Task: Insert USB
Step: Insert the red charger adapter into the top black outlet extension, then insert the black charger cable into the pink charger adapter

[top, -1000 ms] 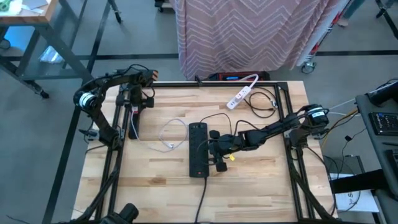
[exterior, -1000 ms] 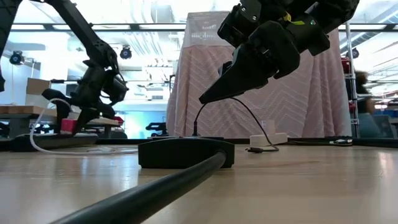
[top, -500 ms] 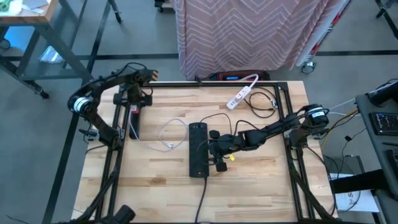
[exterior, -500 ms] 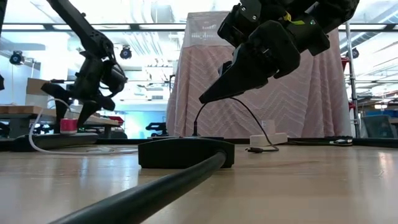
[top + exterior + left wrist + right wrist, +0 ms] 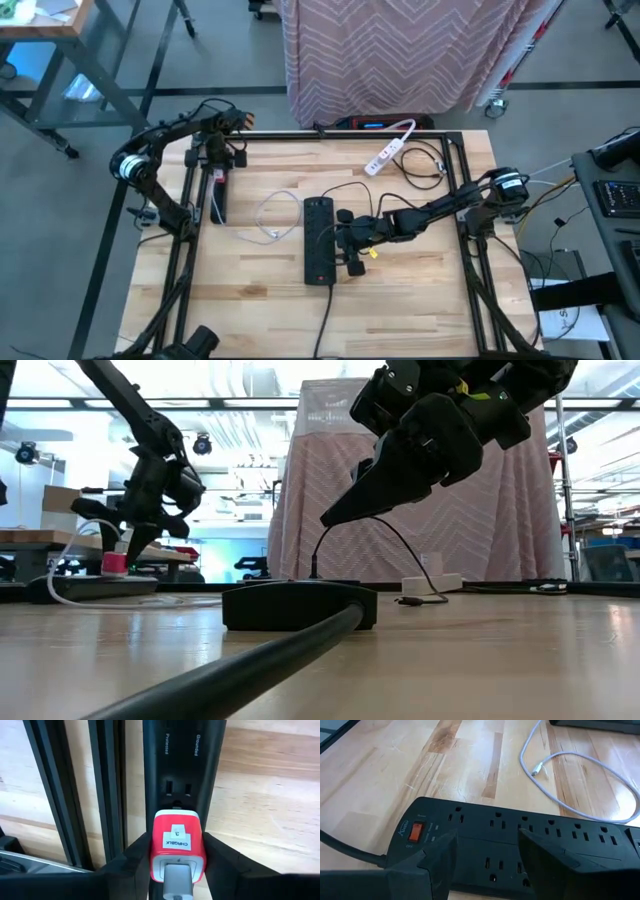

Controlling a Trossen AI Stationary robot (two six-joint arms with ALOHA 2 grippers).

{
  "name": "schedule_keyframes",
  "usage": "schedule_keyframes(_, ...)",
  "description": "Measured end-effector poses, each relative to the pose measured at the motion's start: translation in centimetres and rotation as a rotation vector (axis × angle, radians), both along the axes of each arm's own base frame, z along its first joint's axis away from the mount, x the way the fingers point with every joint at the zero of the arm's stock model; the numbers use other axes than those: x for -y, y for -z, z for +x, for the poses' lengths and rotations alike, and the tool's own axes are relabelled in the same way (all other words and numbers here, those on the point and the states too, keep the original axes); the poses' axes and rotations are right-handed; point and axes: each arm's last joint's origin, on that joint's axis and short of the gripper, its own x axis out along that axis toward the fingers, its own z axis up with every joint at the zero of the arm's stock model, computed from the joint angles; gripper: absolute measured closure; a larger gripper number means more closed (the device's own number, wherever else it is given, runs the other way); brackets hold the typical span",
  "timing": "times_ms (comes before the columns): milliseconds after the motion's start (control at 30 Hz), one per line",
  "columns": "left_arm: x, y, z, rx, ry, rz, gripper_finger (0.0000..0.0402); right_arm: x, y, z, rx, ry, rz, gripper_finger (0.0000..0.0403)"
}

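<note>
A red and white charger block [image 5: 177,840] stands on a black power strip [image 5: 180,765] at the table's far left, seen also in the low view [image 5: 113,563]. A white USB plug [image 5: 176,880] sits in the block's top, and its white cable [image 5: 275,215] loops across the table. My left gripper [image 5: 177,865] points down over the block and is shut on it. My right gripper [image 5: 490,865] hovers open above the middle power strip [image 5: 520,835], near that strip's orange switch [image 5: 415,832], touching nothing. My left gripper pinches the charger block's two red sides [image 5: 154,855] between its two fingers [image 5: 222,862]. The fingers come from above, pointing down. The block stands upright, its white lower end on the black strip just below a pair of outlet slots.
A white power strip [image 5: 390,150] with a dark cord lies at the far right. The middle strip's thick black cord [image 5: 250,660] runs to the near edge. Black frame rails [image 5: 185,230] flank the table. Bare wood lies at the near left and near right.
My left gripper has tipped a little over the charger block while staying above the strip at the far left. The block and my right gripper have kept still.
</note>
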Motion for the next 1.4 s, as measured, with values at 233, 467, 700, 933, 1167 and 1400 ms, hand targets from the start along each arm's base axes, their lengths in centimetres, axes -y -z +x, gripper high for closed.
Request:
schedule_keyframes(233,-0.4,0.9,-0.1,-0.016,-0.033,-0.034,0.0274,0.0,0.0,0.0,-0.005,0.0,-0.001,0.0204)
schedule_keyframes(467,-0.6,2.2,-0.1,-0.081,-0.037,-0.09,0.0274,0.0,0.1,0.0,-0.006,0.001,-0.001,0.0204)
schedule_keyframes(700,-0.5,2.3,-0.2,-0.083,-0.009,-0.101,0.0257,0.0,0.1,0.0,-0.007,0.001,-0.002,0.0204)
schedule_keyframes(933,0.0,1.7,-0.3,-0.09,0.012,-0.117,0.0246,0.0,0.1,0.0,-0.006,0.001,-0.002,0.0204)
schedule_keyframes(1167,0.1,-0.5,-0.1,-0.048,0.029,-0.048,0.0227,0.0,0.0,0.0,-0.005,0.001,-0.002,0.0204)
schedule_keyframes(1400,0.5,-2.8,-0.3,-0.016,0.031,0.01,0.0188,0.0,0.0,0.0,-0.005,0.001,-0.001,0.0204)
